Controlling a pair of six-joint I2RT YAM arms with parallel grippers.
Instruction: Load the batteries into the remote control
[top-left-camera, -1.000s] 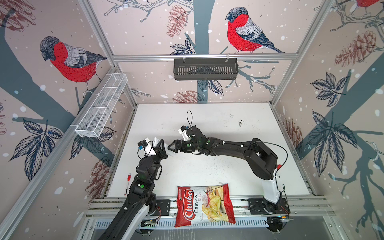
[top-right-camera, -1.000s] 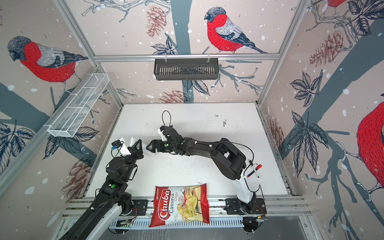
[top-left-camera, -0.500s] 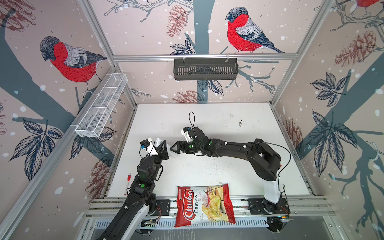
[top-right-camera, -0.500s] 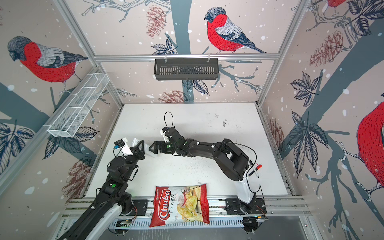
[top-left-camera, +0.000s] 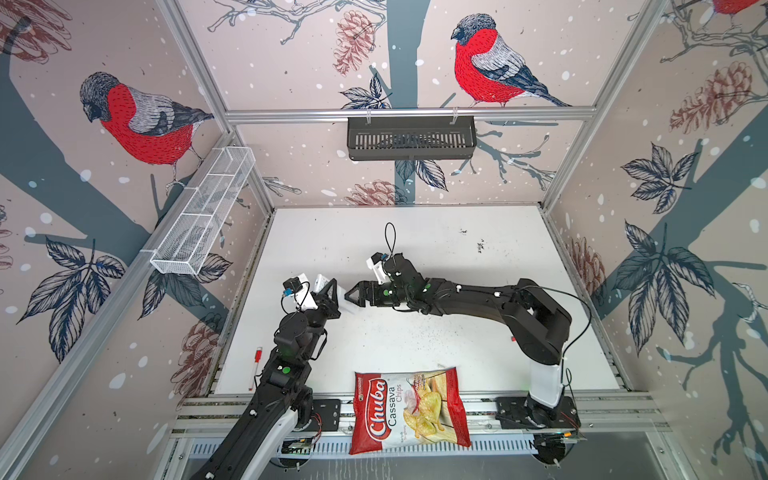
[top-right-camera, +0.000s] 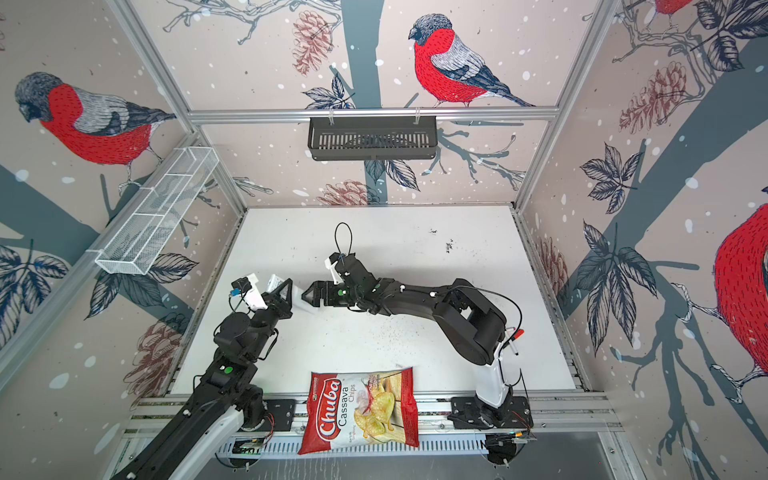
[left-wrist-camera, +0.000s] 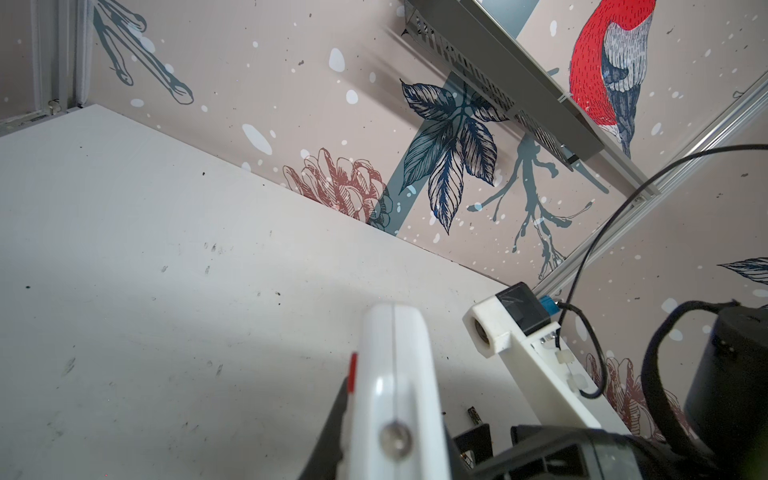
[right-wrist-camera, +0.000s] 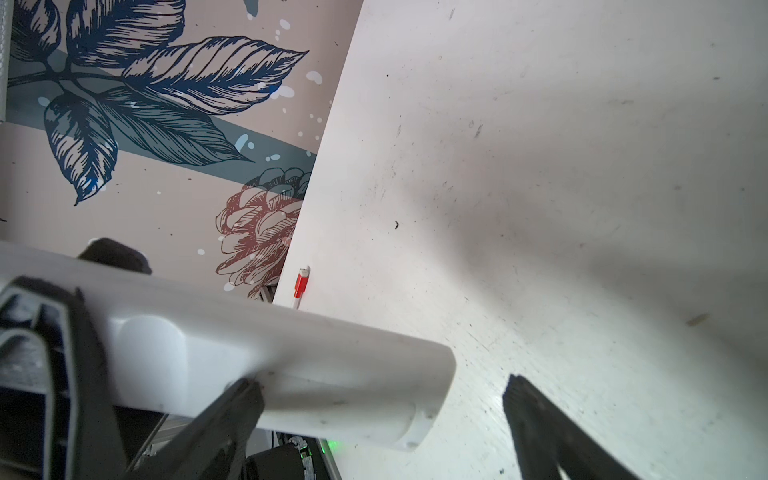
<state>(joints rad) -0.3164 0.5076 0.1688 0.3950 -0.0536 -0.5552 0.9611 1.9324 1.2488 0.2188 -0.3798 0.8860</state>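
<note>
Two grippers meet at the remote control (right-wrist-camera: 311, 365). We find the left gripper (top-left-camera: 332, 293) clenched on it, holding it above the worktop (top-left-camera: 415, 249). The right gripper (top-left-camera: 349, 297) stands released, its jaws spread to either side of the remote control's free end, with one fingertip (right-wrist-camera: 243, 399) just beside its edge.

R hand (top-left-camera: 350, 296) eased back rightward — L hand (top-left-camera: 332, 293) w/ remote control (left-wrist-camera: 395, 365) followed slightly.
</note>
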